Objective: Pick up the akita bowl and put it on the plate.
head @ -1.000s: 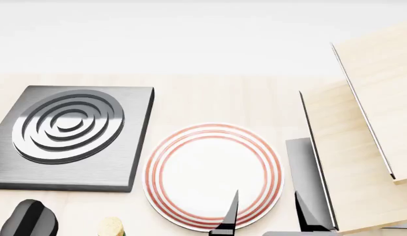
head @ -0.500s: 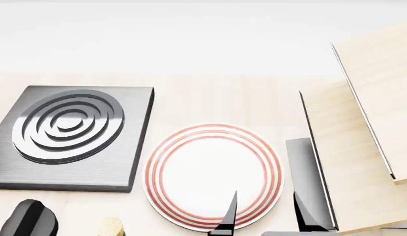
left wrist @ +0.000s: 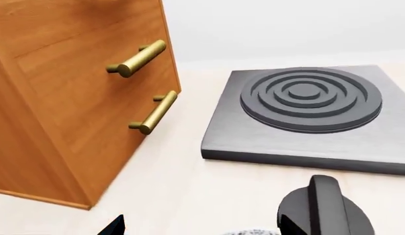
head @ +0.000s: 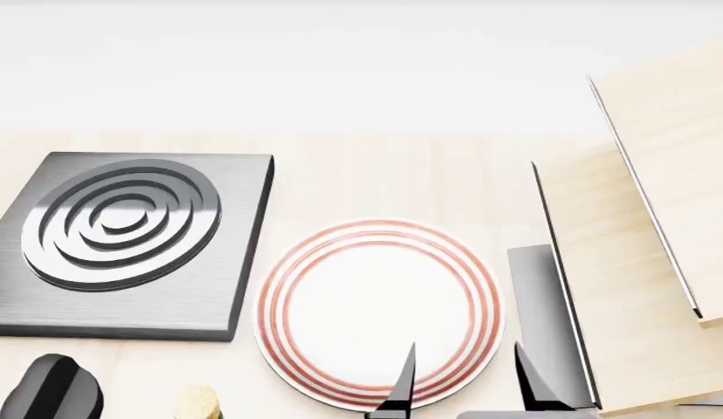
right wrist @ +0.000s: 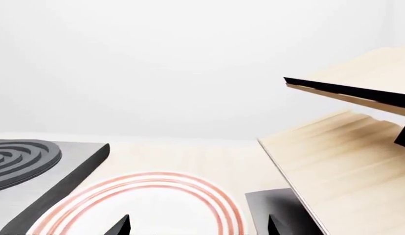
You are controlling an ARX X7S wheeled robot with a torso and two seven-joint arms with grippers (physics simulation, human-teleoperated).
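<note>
The plate, white with red rings, lies at the table's middle in the head view; its ringed rim also shows in the right wrist view. My right gripper is open, with nothing between its fingers, low over the plate's near right edge. In the left wrist view my left gripper is open too. A sliver of white surface with dark speckled pattern, probably the akita bowl, shows between its fingertips at the frame's edge. The head view does not show the bowl or the left gripper.
A dark grey square burner sits left of the plate, a black knob in front of it. A wooden cabinet with brass handles stands beside the burner. Slanted pale wooden boards rise right of the plate.
In the head view my right gripper's fingertips have slid a little toward the near edge and slightly left. Nothing else has moved.
</note>
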